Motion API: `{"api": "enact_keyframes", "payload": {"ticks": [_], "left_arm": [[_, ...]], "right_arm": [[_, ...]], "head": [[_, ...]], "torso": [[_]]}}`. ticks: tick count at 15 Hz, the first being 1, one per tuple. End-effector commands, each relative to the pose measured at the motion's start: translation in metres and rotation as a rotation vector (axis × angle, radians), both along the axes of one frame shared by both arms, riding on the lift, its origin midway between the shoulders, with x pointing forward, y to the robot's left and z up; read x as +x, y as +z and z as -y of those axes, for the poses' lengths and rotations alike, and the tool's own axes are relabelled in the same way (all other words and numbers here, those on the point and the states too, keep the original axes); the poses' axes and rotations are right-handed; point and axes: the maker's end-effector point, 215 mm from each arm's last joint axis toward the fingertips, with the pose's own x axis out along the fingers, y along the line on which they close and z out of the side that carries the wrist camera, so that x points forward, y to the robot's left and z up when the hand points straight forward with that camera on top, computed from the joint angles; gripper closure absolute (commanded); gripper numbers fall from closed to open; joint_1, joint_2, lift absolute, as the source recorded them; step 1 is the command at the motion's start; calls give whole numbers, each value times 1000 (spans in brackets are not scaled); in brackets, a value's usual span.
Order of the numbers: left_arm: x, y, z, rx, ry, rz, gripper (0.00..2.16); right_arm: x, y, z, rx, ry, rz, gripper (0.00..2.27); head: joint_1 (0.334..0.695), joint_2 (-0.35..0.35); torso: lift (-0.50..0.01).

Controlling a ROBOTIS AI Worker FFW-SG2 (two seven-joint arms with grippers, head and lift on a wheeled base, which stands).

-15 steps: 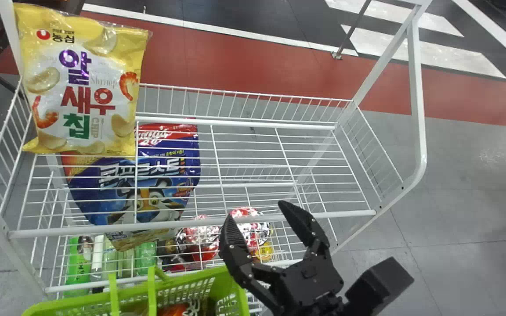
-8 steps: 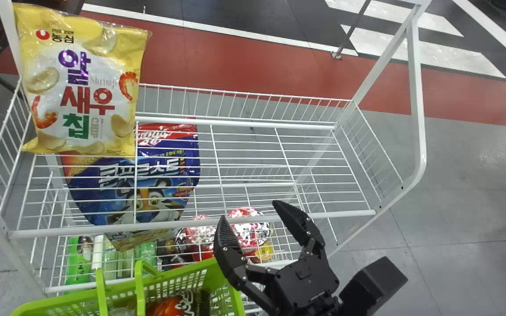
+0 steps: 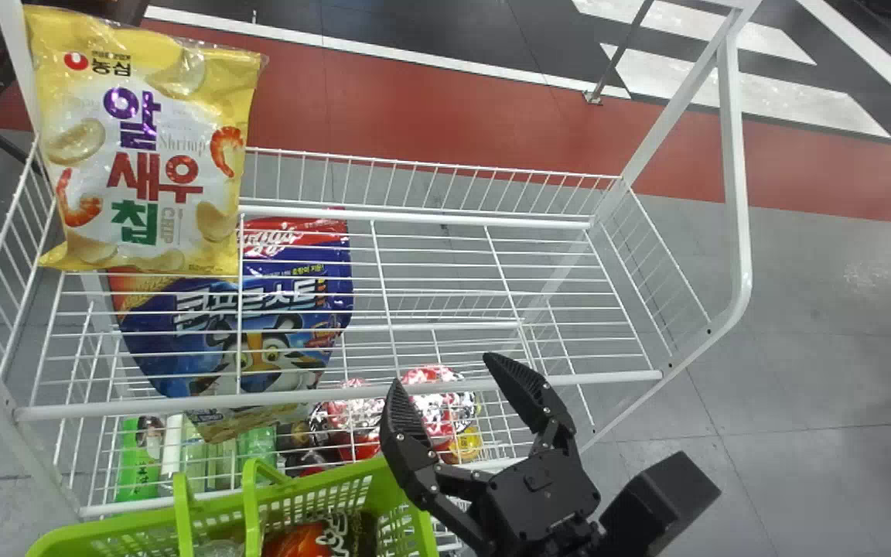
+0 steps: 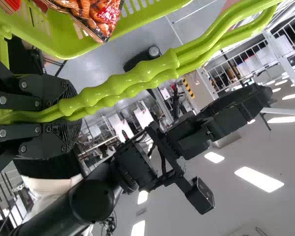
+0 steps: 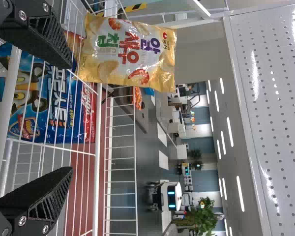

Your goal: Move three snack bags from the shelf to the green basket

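My right gripper (image 3: pixel 445 371) stands open over the shelf's front rail, right of the green basket (image 3: pixel 136 522); in the right wrist view the same gripper (image 5: pixel 68 118) has nothing between its fingers. A yellow snack bag (image 3: pixel 144 147) stands upright at the upper shelf's left end, beyond those fingers in the right wrist view (image 5: pixel 130 49). An orange-and-dark bag (image 3: pixel 310 539) lies inside the basket. In the left wrist view my left gripper (image 4: pixel 71 115) is shut around the basket's paired green handles (image 4: pixel 132 73), with a food-picture bag (image 4: pixel 96 14) in the basket.
White wire shelving (image 3: pixel 445 224) with posts and rails surrounds the upper level. Beneath it are a large blue cereal bag (image 3: pixel 237 333), green bottles (image 3: pixel 136 464) and red-and-white round packs (image 3: pixel 438 394). A perforated white panel (image 5: pixel 275 98) stands beside the bag in the right wrist view.
Overall, the basket has risen a little and shifted slightly left in the head view. The right gripper has drifted slightly left, still open. The yellow bag has stayed put.
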Motion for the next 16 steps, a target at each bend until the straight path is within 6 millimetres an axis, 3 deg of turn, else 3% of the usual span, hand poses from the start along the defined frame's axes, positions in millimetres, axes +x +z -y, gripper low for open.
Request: {"api": "enact_keyframes", "payload": {"ticks": [1,16], "left_arm": [[0,0,1,1,-2,1,1571],[4,4,-1,16,9,22,1571]], "right_arm": [[1,0,3,2,-6,-1,66],[5,5,8,-4,-18,10,66]], "head": [[695,-350],[695,-350]], "torso": [[-48],[-48]]}}
